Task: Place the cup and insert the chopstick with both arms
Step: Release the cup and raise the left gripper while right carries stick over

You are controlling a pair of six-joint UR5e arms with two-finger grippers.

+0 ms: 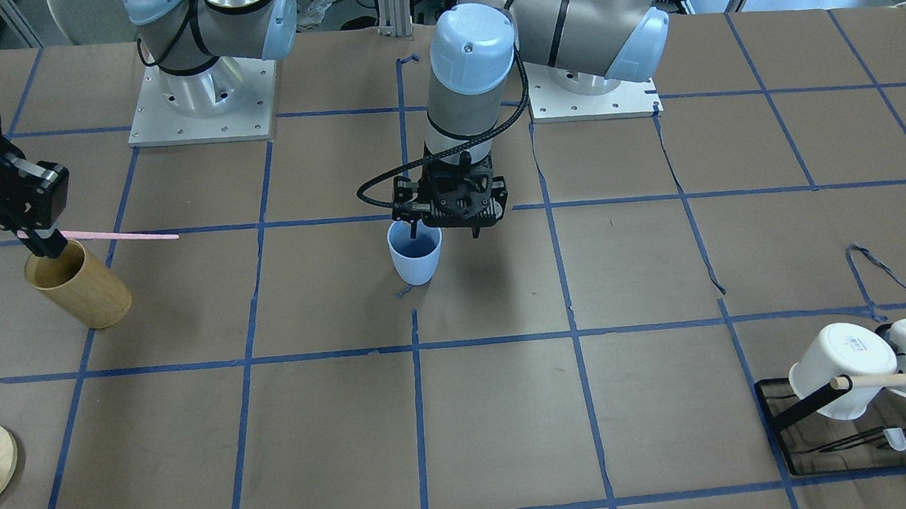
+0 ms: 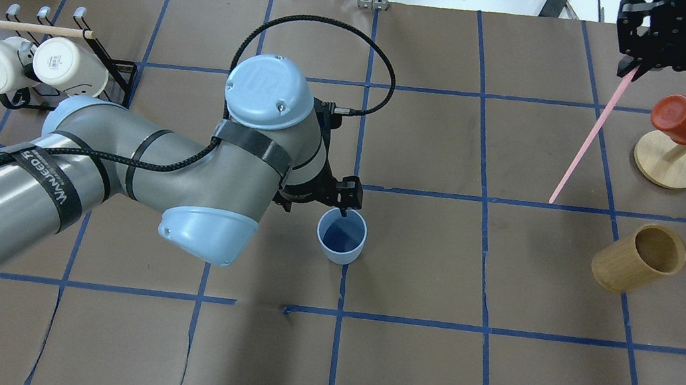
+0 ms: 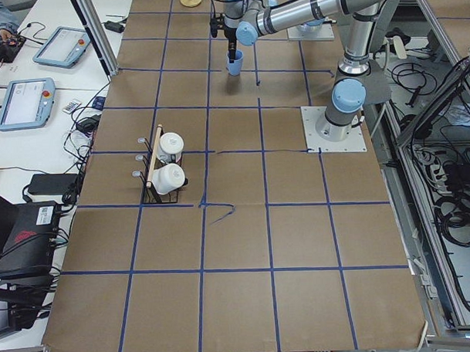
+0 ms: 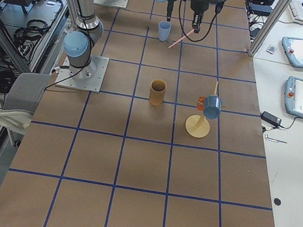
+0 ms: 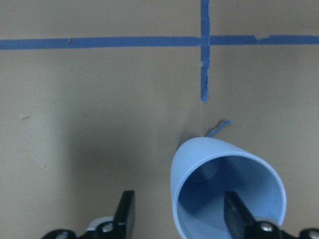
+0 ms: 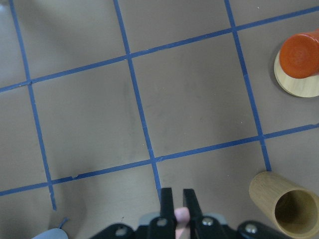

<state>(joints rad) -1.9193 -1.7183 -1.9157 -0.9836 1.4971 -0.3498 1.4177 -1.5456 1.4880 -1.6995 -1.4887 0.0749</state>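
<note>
The light blue cup point(image 2: 342, 236) stands upright on the table near its middle, and also shows in the front view point(image 1: 416, 254). My left gripper point(image 5: 180, 216) is open and is above the cup, with both fingers clear of it. In the front view the left gripper point(image 1: 445, 230) is just above the cup. My right gripper point(image 2: 628, 70) is shut on the top end of the pale pink chopstick point(image 2: 584, 146). It holds the chopstick slanted in the air, far to the cup's right.
A tan bamboo cup point(image 2: 639, 258) stands below the right gripper's side. A red cup on a wooden stand point(image 2: 682, 119) is at the far right. A black rack point(image 2: 124, 78) with two white mugs point(image 2: 32, 65) and a wooden rod point(image 2: 27, 28) is at the far left.
</note>
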